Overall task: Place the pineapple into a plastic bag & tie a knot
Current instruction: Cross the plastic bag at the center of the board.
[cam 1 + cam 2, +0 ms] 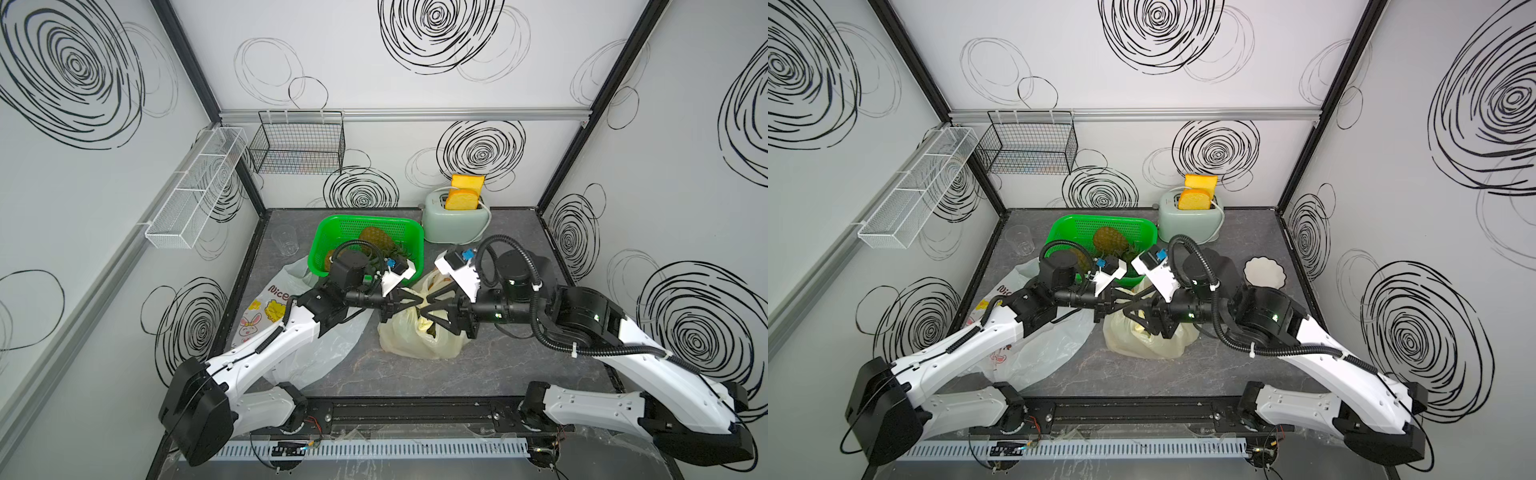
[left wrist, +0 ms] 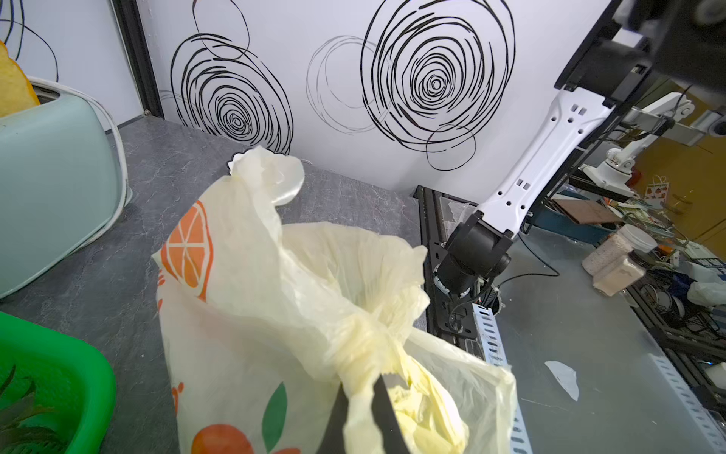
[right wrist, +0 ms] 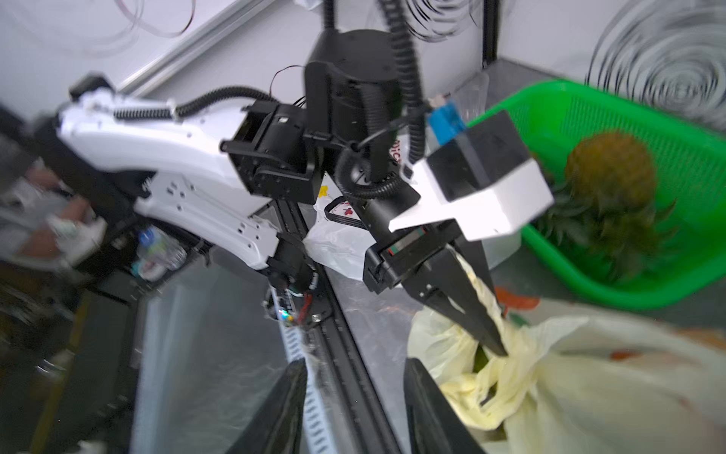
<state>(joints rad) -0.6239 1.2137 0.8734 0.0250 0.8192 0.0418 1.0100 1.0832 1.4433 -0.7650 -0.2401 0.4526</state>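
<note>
In both top views the yellow bag (image 1: 419, 345) sits near the middle of the worktop (image 1: 498, 365). Something dark green shows inside it, likely the pineapple (image 1: 431, 329).

The left wrist view shows the left gripper (image 2: 365, 416) pinched tight on a twisted bag handle (image 2: 359, 346).

The right wrist view shows the right gripper (image 3: 355, 367) with its fingers apart, holding nothing.

I think the fruit is in, but the knot is not yet pulled tight.
</note>
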